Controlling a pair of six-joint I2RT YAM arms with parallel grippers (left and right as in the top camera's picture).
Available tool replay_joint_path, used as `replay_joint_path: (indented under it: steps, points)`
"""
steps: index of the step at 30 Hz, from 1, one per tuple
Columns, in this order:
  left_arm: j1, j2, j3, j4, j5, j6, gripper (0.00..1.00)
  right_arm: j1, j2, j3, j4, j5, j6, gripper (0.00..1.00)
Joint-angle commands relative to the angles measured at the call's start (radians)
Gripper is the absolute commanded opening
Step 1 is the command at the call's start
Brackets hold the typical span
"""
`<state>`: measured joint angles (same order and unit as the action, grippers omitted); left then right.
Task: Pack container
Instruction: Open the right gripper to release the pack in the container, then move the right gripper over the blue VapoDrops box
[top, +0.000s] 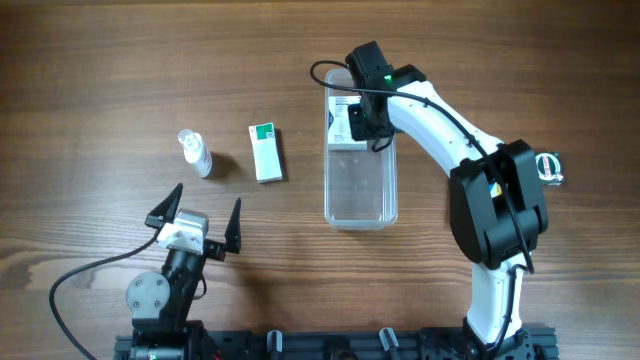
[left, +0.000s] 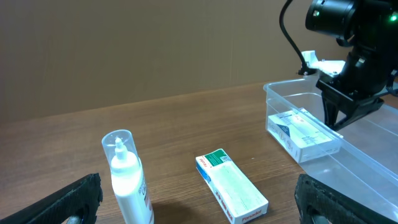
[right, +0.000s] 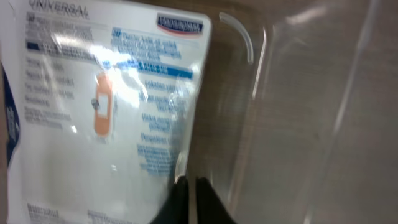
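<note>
Arching forward, the right arm points its closed, empty claw (left: 334, 118) down into the long clear plastic container (top: 360, 205), a white-and-blue carton (left: 301, 134) just beneath it.

1. Worktop (top: 90, 70): brown wood grain.
2. Container (top: 360, 195): clear, colourless.
3. Box inside it (right: 106, 118): white, with blue print and an orange mark.
4. Loose box (top: 266, 152): white, green at one end.
5. Spray bottle (left: 127, 177): clear cap, white body.
</note>
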<state>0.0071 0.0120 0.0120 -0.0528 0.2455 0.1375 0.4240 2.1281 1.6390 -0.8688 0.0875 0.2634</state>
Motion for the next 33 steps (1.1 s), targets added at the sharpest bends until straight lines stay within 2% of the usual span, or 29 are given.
replay_joint_path:
  steps: [1, 4, 5, 6, 8, 10, 13, 17, 19, 22, 27, 30, 33]
  points:
    - [0.006, -0.005, -0.006, -0.001, 0.008, 0.001, 1.0, 0.005, -0.045, 0.072, -0.039, 0.028, 0.0, 0.11]
    - [0.006, -0.005, -0.006, 0.0, 0.008, 0.002, 1.0, 0.005, -0.103, 0.132, -0.103, 0.023, 0.002, 0.19]
    - [0.006, -0.005, -0.006, 0.0, 0.008, 0.002, 1.0, 0.005, -0.153, 0.172, -0.144, 0.023, 0.001, 0.25]
    - [0.006, -0.005, -0.006, 0.0, 0.008, 0.001, 1.0, 0.005, -0.189, 0.187, -0.166, 0.023, -0.002, 0.34]
    - [0.006, -0.005, -0.006, 0.0, 0.008, 0.002, 1.0, 0.001, -0.294, 0.192, -0.231, 0.024, -0.002, 0.65]
    - [0.006, -0.005, -0.006, 0.0, 0.008, 0.002, 1.0, -0.024, -0.384, 0.192, -0.335, 0.027, -0.001, 0.78]
    - [0.006, -0.005, -0.006, 0.0, 0.008, 0.001, 1.0, -0.099, -0.483, 0.182, -0.478, 0.028, -0.001, 0.82]
    - [0.006, -0.005, -0.006, 0.0, 0.008, 0.002, 1.0, -0.227, -0.613, 0.056, -0.622, 0.027, -0.055, 0.84]
    - [0.006, -0.005, -0.006, 0.0, 0.008, 0.001, 1.0, -0.312, -0.694, -0.111, -0.651, -0.006, -0.128, 0.98]
    - [0.006, -0.005, -0.006, 0.0, 0.008, 0.002, 1.0, -0.349, -0.698, -0.268, -0.573, -0.025, -0.124, 1.0]
    - [0.006, -0.005, -0.006, 0.0, 0.008, 0.002, 1.0, -0.354, -0.695, -0.506, -0.343, -0.001, -0.121, 1.0]
    - [0.006, -0.005, -0.006, 0.0, 0.008, 0.002, 1.0, -0.359, -0.694, -0.586, -0.256, -0.015, -0.099, 1.0]
    - [0.006, -0.005, -0.006, 0.0, 0.008, 0.001, 1.0, -0.39, -0.69, -0.586, -0.226, -0.032, -0.104, 1.0]
